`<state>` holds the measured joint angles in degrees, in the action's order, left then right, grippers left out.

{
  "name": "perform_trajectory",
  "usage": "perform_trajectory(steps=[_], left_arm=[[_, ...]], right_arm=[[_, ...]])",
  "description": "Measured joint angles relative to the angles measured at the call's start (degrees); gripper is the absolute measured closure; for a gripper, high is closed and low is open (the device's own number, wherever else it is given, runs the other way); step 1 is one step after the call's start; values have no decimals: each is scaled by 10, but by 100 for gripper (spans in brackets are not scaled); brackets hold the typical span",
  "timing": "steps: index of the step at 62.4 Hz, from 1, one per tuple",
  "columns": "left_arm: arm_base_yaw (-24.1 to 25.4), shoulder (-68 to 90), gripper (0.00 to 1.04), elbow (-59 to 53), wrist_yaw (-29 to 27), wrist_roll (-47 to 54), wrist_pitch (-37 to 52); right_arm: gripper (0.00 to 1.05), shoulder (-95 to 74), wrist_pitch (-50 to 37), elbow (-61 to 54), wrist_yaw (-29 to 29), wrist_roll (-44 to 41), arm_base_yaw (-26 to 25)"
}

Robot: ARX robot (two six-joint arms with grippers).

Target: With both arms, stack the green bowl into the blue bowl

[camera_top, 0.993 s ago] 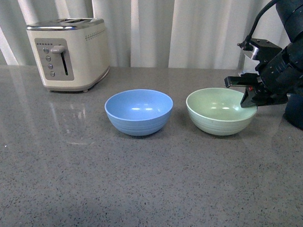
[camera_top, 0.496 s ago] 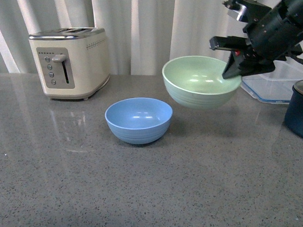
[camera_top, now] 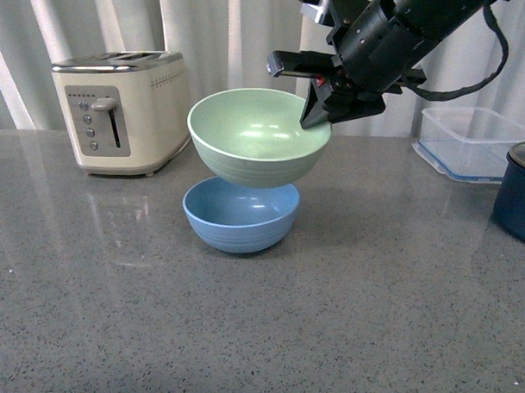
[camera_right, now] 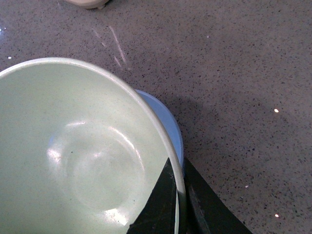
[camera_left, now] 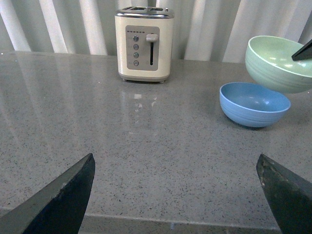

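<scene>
The pale green bowl hangs in the air, tilted a little, right above the light blue bowl, which sits on the grey counter. My right gripper is shut on the green bowl's right rim, one finger inside and one outside. In the right wrist view the green bowl fills the left part of the picture, my gripper pinches its rim and a sliver of the blue bowl shows beneath. My left gripper is open and empty, low over the counter's near edge, well away from both bowls.
A cream toaster stands at the back left of the counter. A clear plastic container and a dark navy pot stand at the right. White curtains hang behind.
My right gripper has lifted the green bowl off the counter and carried it left, from beside the blue bowl to directly above it.
</scene>
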<state>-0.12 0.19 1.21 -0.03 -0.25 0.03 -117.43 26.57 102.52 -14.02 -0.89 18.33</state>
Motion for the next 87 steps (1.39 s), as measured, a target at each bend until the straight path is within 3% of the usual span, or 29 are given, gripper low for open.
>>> perform_trajectory(steps=[31,42,50,67,87], left_arm=[[0,0,7,0,0,0,0],[0,0,7,0,0,0,0],[0,0,7,0,0,0,0],[0,0,7,0,0,0,0],[0,0,7,0,0,0,0]], right_arm=[[103,-75,-5,48,-5,-17,2],[77,-78,-9,51,-10,-5,1],[53,-67,-28,35,-11,9,-5],[8,59,-94,-107,17,9,-59],[10,359,-127,-420,50,-5,-227]])
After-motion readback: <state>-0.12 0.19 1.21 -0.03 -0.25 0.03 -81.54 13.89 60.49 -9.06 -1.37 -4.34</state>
